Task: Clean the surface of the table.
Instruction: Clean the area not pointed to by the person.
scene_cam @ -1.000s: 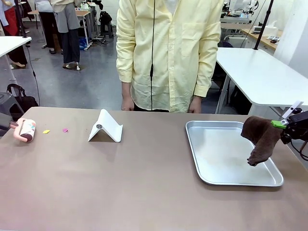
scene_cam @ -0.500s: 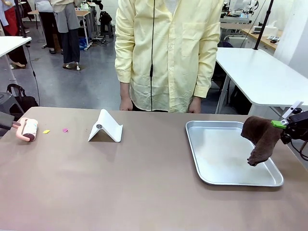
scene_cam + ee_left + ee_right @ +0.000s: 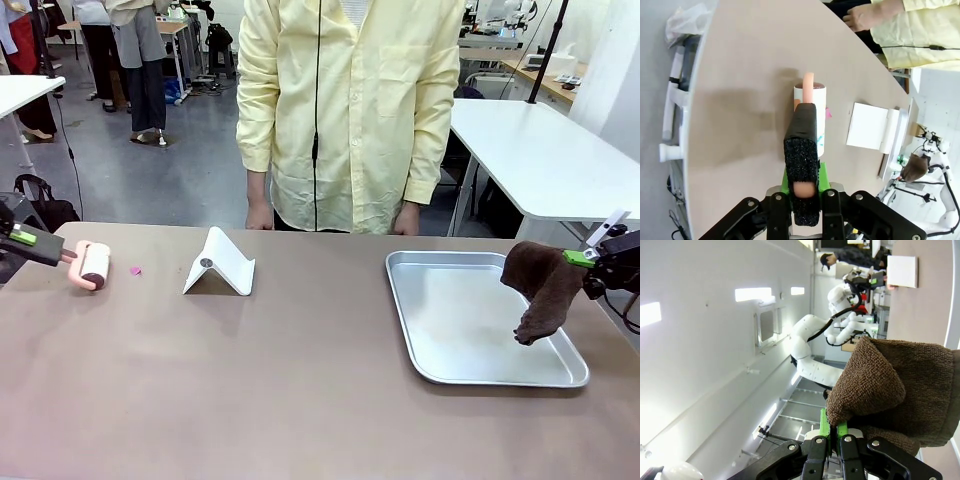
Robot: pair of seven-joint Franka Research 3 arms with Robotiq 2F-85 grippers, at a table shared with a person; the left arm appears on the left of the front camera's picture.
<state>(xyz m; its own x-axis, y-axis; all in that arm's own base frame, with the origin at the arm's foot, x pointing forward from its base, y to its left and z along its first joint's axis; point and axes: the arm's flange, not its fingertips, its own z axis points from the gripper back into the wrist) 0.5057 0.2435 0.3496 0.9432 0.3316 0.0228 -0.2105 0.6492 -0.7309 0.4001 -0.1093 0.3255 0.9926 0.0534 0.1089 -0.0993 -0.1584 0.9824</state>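
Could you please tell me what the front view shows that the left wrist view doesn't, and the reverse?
Front view: the inside of the metal tray, with the right gripper holding the brown cloth over its right side. Left wrist view: the black foam handle clamped in the jaws of the left gripper. Both: the lint roller at the left end of the table, the pink scrap and the white stand.

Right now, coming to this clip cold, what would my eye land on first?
Most striking is the brown towel clamped in the right gripper, dangling over the right side of the silver metal tray. At the table's far left, the left gripper holds a pink-handled lint roller by its handle, a small pink scrap just beside it. Across the table stands a person in a pale yellow shirt.
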